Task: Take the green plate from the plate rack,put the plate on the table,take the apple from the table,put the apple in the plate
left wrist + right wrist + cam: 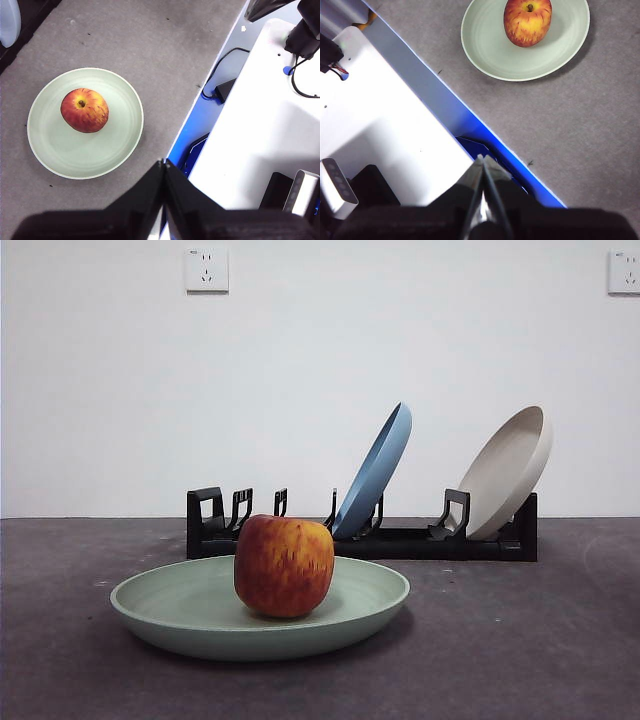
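Note:
The green plate (pixel 200 625) lies flat on the dark grey table (pixel 520 640), in front of the black plate rack (pixel 400 540). The red and yellow apple (pixel 284 565) stands upright in the plate, a little off its middle. Both wrist views look down on the same pair: plate (pixel 65 155) with apple (pixel 84 110), and plate (pixel 490 50) with apple (pixel 527 21). My left gripper (pixel 163 165) is shut and empty, high above the table's front edge. My right gripper (pixel 482 162) is likewise shut and empty over that edge. Neither gripper shows in the front view.
A blue plate (pixel 375 472) and a cream-white plate (pixel 508 470) lean in the rack's slots. The rack's left slots stand empty. White robot base panels (pixel 250 125) (pixel 380 115) and cables lie beyond the table's front edge.

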Tool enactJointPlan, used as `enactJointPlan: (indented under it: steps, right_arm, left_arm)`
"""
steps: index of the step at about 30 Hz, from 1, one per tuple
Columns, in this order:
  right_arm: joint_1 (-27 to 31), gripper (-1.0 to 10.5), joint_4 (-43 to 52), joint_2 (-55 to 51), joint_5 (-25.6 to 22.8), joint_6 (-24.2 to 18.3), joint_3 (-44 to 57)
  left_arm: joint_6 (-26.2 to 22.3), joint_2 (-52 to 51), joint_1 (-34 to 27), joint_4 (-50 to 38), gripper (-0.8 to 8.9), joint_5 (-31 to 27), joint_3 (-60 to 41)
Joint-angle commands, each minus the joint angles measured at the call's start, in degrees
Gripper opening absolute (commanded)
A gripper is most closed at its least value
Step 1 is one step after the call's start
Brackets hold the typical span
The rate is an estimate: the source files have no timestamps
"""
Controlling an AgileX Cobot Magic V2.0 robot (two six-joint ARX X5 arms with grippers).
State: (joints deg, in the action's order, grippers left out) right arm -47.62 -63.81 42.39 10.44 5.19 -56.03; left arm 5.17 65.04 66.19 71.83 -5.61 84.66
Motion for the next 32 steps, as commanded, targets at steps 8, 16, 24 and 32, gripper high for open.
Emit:
enactJointPlan:
  steps: [8, 16, 24, 32]
  right_arm:
    - [-0.13, 0.0, 0.33, -0.09, -0.04, 0.33, 0.22]
    - [-0.13, 0.0, 0.33, -0.09, -0.07, 0.35, 0.22]
    - [-0.13, 0.0, 0.33, -0.09, -0.07, 0.35, 0.22]
    - [-0.13, 0.0, 0.33, -0.09, -0.07, 0.33, 0.22]
  left_arm:
    - [-8.26, -2.27, -4.68, -12.72, -0.04, -8.09, -0.20]
    - [-14.75, -9.46, -26.43, -43.15, -0.04, 0.94, -3.32]
    - [-14.45, -24.74, -48.78, -61.81, -0.04, 10.21, -22.62]
    - [-14.25, -43.39, -59.95, -66.31, -0.03, 6.67, -47.47]
